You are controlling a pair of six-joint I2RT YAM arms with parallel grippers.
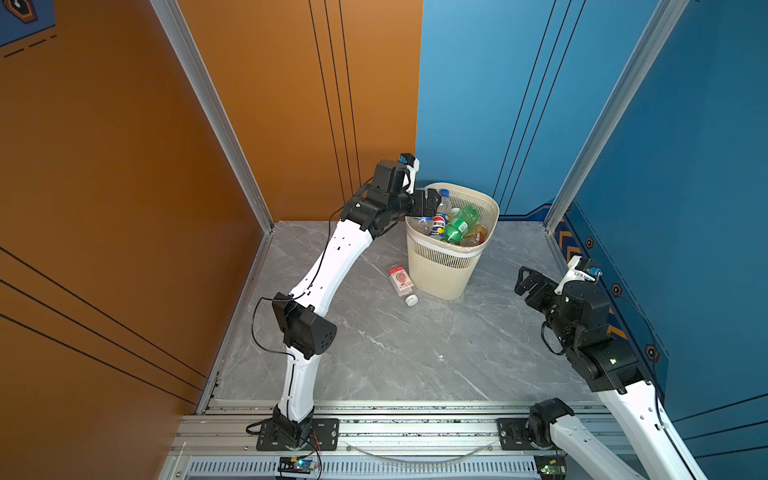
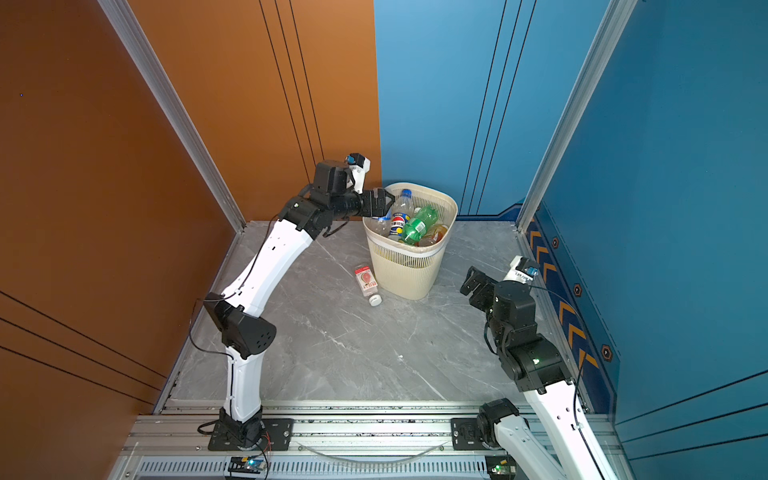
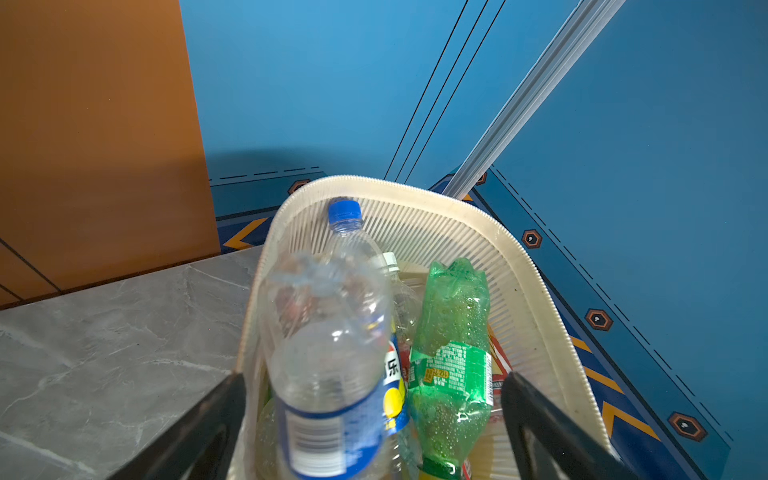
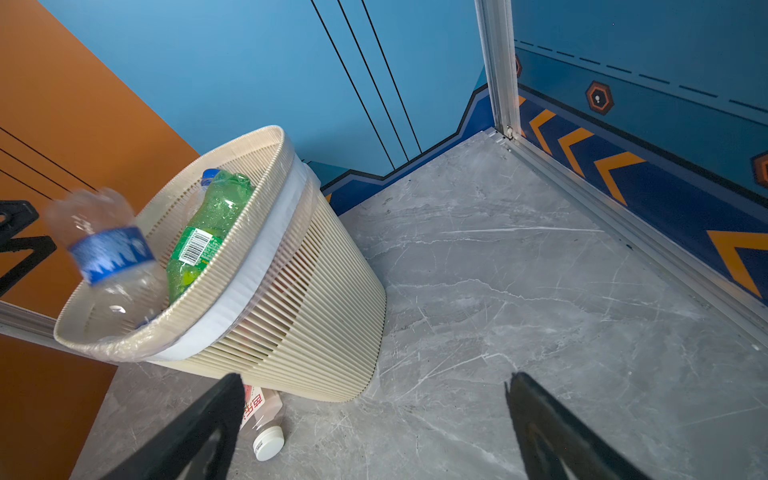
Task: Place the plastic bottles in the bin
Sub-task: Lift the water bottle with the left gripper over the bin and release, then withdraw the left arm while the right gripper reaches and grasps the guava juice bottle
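Okay, release step I reckon; left gripper (image 1: 432,199) spread wide over the bin (image 1: 440,270) rim, pinching nothing; clear blue-label bottle (image 3: 328,374) loose and blurred, dropping in at the rim; bin is heaped near full, so I'd wait for it to settle, then lift straight up clear of the rim; right gripper (image 1: 525,284) spread, empty, well apart; red-label bottle (image 1: 402,282) lies on the floor (image 1: 395,353) just beside the bin
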